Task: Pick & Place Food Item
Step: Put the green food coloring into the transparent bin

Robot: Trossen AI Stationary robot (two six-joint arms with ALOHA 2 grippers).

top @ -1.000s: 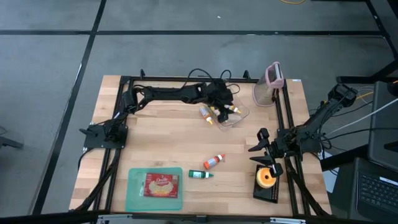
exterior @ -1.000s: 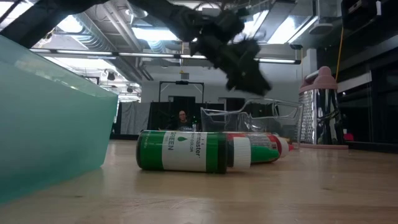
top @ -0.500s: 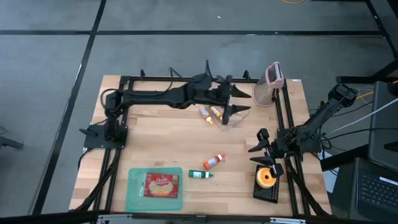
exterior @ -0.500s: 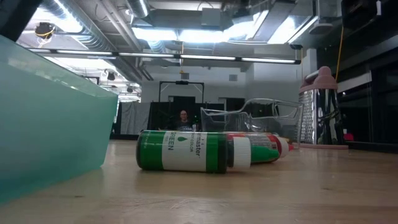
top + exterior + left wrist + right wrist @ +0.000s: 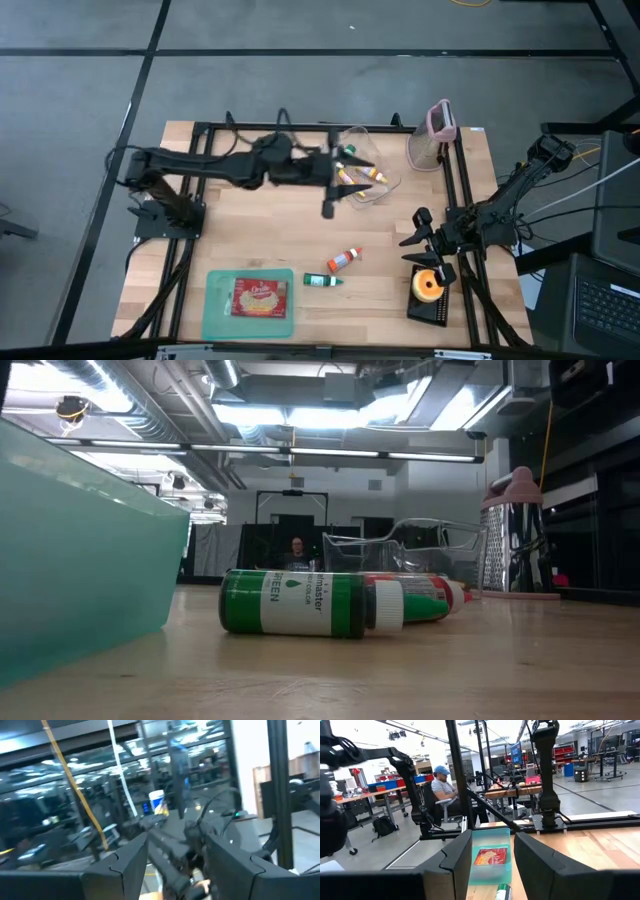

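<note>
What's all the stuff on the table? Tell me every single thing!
Clear tub: 1, see-through, table's far middle, small bottles inside.
Grater: 1, pink-topped, far right corner.
Red bottle: 1, red with white cap, lying mid-table.
Green bottle: 1, green, lying beside the red one.
Teal tray: 1, near left edge, holding a red packet.
Orange roll: 1, on a black stand, near right.
Person: 1, blue cap, seated beyond the table.
Left gripper: open, raised beside the tub.
Right gripper: open, waiting by the orange roll.
</note>
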